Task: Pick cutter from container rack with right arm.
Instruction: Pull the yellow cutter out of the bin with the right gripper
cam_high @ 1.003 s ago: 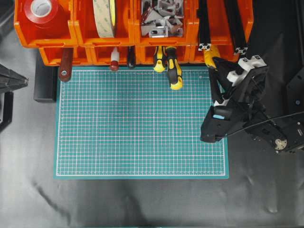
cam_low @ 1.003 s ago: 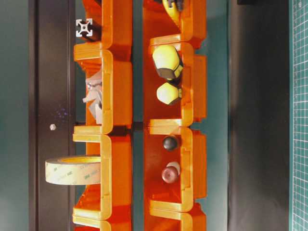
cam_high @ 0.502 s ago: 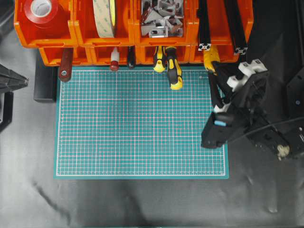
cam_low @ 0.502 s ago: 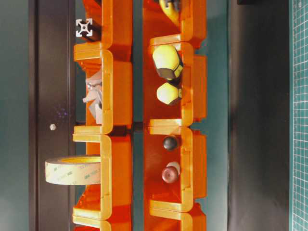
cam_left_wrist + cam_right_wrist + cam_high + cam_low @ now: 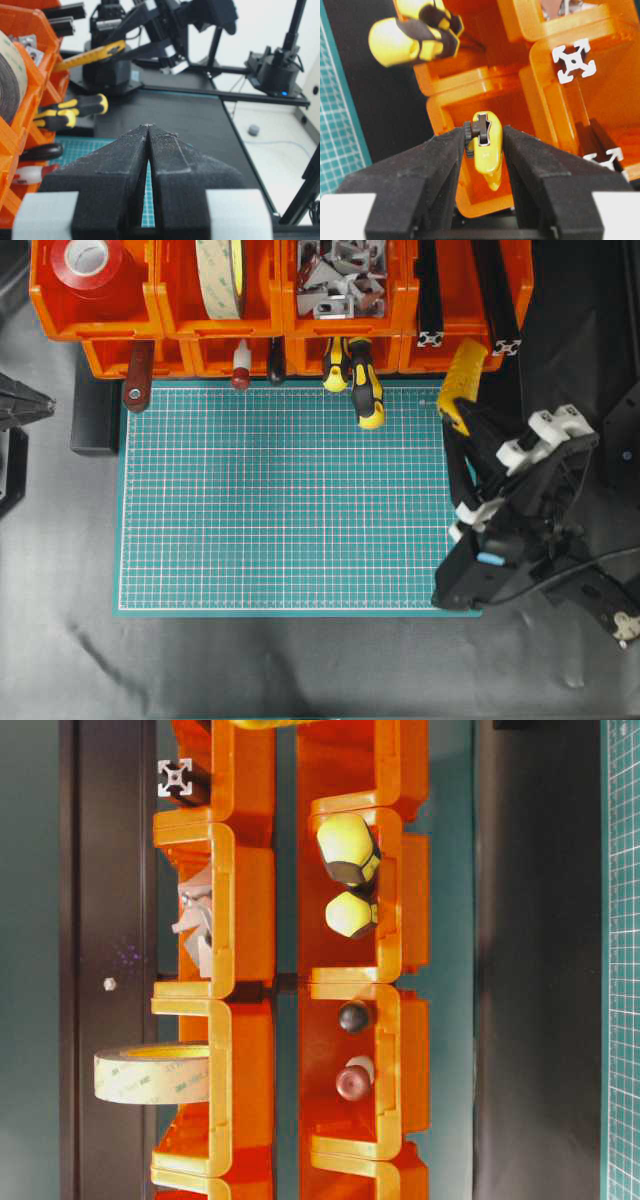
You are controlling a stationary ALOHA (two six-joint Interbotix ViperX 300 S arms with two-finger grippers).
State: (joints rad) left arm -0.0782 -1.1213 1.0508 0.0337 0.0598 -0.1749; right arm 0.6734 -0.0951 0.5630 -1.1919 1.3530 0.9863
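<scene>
Gripping cutter (image 5: 463, 377), right claw (image 5: 470, 420) sits beside screwdrivers (image 5: 362, 380) w/ left claw (image 5: 149, 131) shut.

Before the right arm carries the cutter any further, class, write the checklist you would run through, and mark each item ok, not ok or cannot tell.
1. Right gripper shut on the cutter: ok, fingers on both sides.
2. Cutter clear of the container rack: not ok overhead; its far end still overlaps the rack's front edge.
3. Grip firmness: cannot tell.
4. Striped screwdrivers undisturbed in their bin: ok.
5. Left gripper shut and out of the way: ok.
6. Green mat free below for set-down: ok.
</scene>
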